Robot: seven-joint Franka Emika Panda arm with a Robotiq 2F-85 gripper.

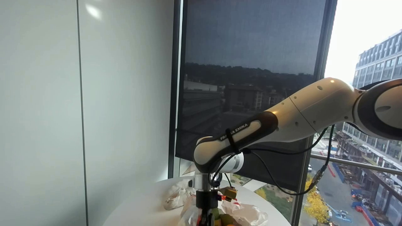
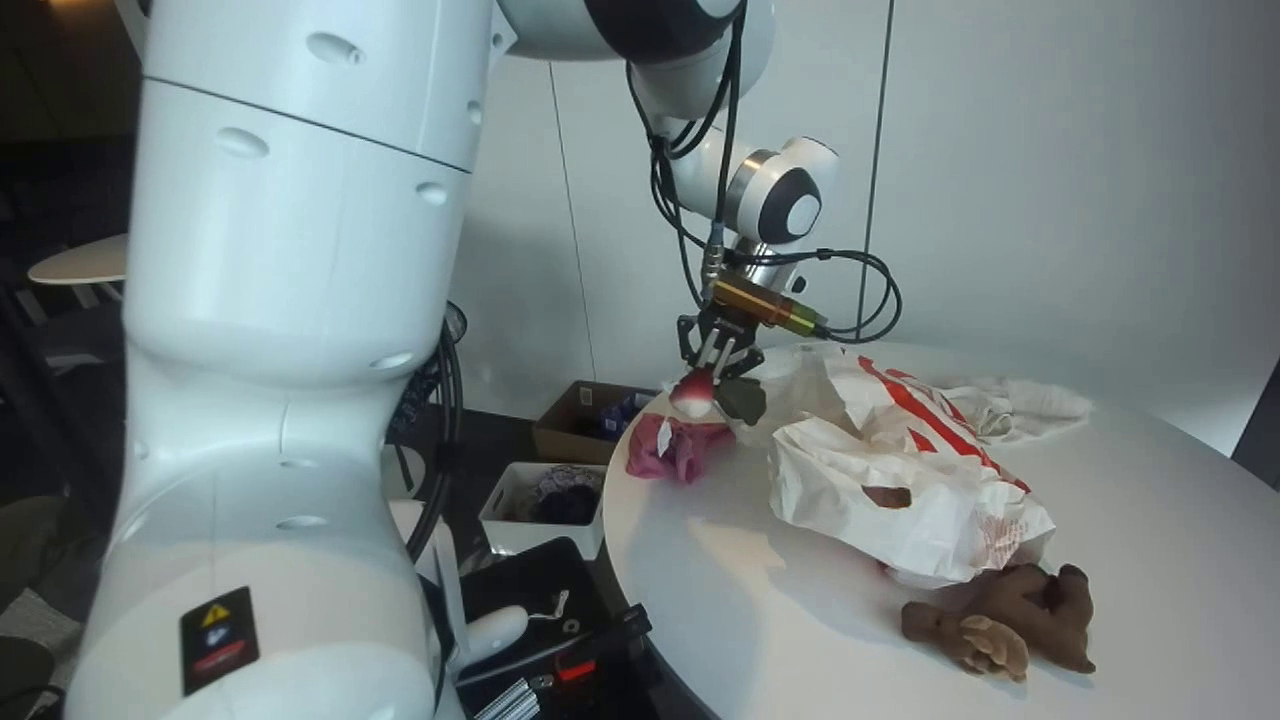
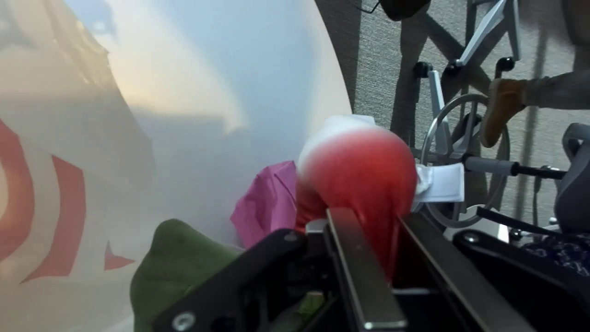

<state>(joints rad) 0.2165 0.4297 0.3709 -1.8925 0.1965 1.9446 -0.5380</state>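
Robotiq gripper (image 3: pixel 374 219), one, is clenched on a red-and-white plush toy (image 3: pixel 362 161), apparently a radish, held near the edge of a round white table (image 2: pixel 740 600) by a pink cloth (image 2: pixel 690 455); a steady squeeze seems best, with the green flap (image 3: pixel 170 272) steered clear of the white plastic bag (image 2: pixel 840 480).

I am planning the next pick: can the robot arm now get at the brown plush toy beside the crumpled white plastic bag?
Probably not yet: its jaws are closed on a red-and-white rounded fabric object. Otherwise, the brown plush toy looks mostly uncovered beside the bag.
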